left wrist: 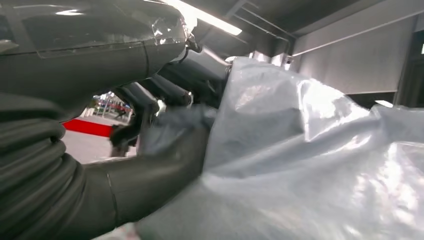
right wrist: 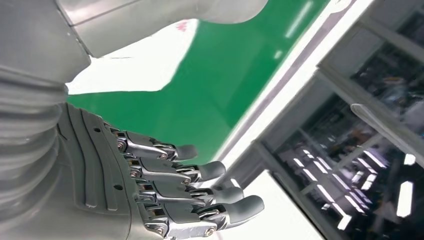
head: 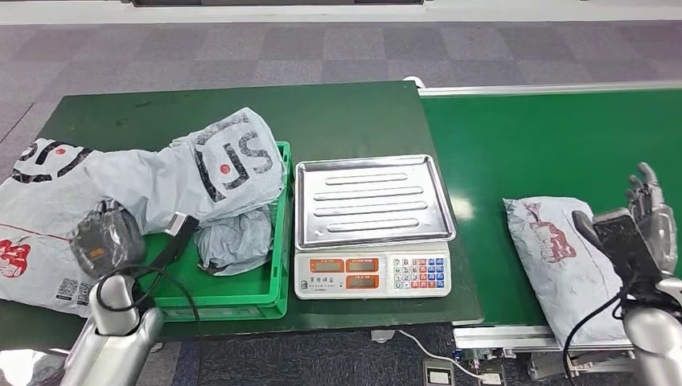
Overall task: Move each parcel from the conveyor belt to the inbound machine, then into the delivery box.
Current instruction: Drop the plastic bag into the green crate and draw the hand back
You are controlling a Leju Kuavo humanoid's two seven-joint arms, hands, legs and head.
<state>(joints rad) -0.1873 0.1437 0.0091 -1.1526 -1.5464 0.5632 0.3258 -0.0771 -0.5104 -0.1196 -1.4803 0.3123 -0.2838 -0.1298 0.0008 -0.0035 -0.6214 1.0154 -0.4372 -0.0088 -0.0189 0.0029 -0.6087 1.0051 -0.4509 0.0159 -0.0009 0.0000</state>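
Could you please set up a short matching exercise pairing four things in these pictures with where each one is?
Things:
1. Parcel with red print
2. Scale
3. Green crate
4. Right hand

Places:
A. Left of the scale
B. Between the crate and the belt
C. Raised beside the belt parcel, fingers apart
D. Lying on the conveyor belt

Pairs: 1-D, 2-B, 3-A, 4-C

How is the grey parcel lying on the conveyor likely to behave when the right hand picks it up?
The grey parcel is a wrinkled poly mailer, so it will probably sag and flop rather than stay stiff. Its glossy film looks slippery for the right hand. It lies flat on the conveyor belt, so rolling seems unlikely.
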